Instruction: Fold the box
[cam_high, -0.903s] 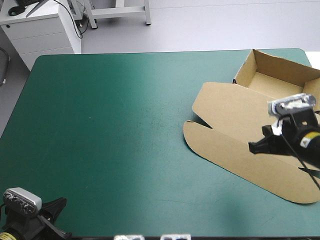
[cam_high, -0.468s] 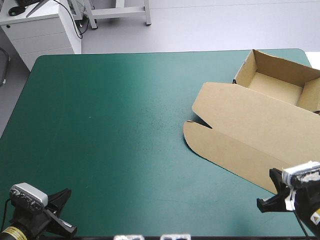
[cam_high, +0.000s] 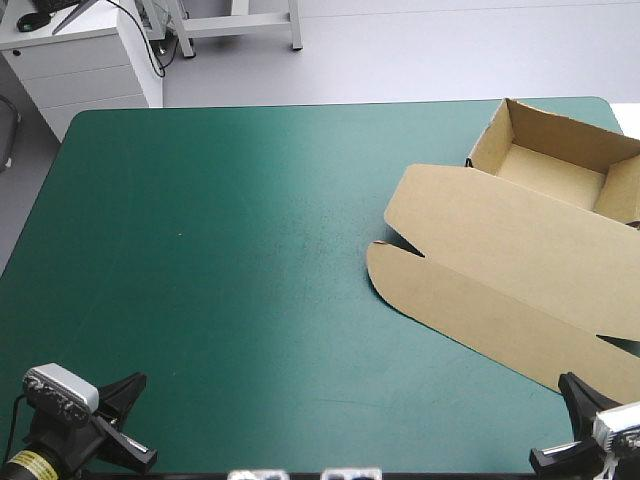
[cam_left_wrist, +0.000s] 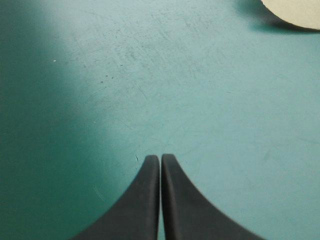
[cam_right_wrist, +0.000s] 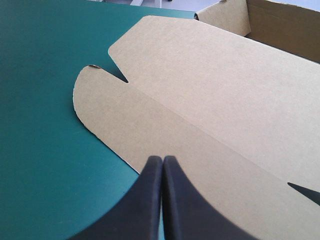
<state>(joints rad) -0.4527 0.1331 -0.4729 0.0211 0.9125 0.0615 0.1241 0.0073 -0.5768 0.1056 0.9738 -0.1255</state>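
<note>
Tips of left gripper (cam_left_wrist: 160, 157) pressed together in one pointed arch, holding nothing, parked low at near-left corner of teal-green cover (cam_high: 250, 250), aimed toward table's middle. Same closed arch on right gripper (cam_right_wrist: 163, 159), empty, low at near-right corner, just at near edge of brown box (cam_high: 470, 230). Lid (cam_high: 500, 290) flat on cover; open tray (cam_high: 555, 150) at far-right corner, walls raised.

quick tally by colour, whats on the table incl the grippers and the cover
brown: 1, the box
black: 2, the left gripper and the right gripper
teal-green: 1, the table cover
total: 4
</note>
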